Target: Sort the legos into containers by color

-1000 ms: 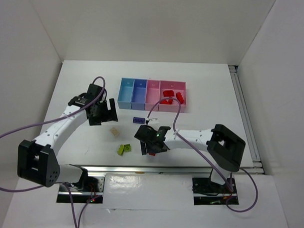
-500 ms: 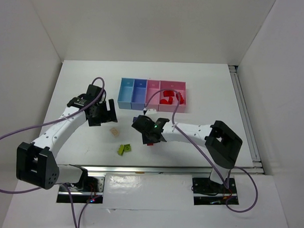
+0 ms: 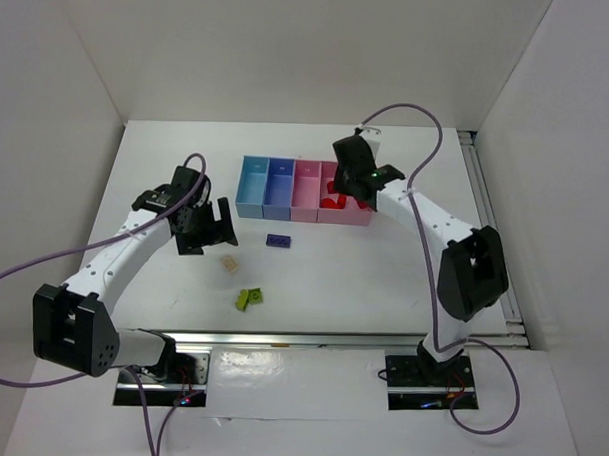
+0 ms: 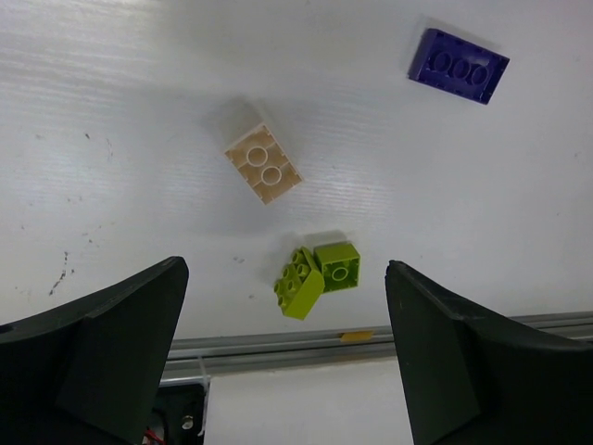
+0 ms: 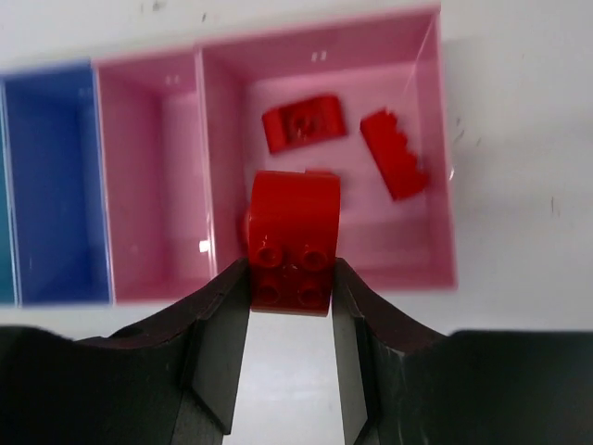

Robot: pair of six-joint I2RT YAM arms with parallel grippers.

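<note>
Right gripper (image 5: 289,271) is pinching a red brick (image 5: 295,218), long axis pointing toward the wider pink tray (image 5: 371,243), probably above it; left gripper (image 4: 285,269) is gaping.

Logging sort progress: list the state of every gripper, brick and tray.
Right gripper: shut on red brick, over wider pink tray.
Left gripper: open, empty.
Wider pink tray: holds red bricks.
Narrow pink tray: empty.
Periwinkle tray: empty.
Light blue tray: empty.
Dark blue brick: on table.
Beige brick: on table.
Lime green bricks: on table, touching.
</note>
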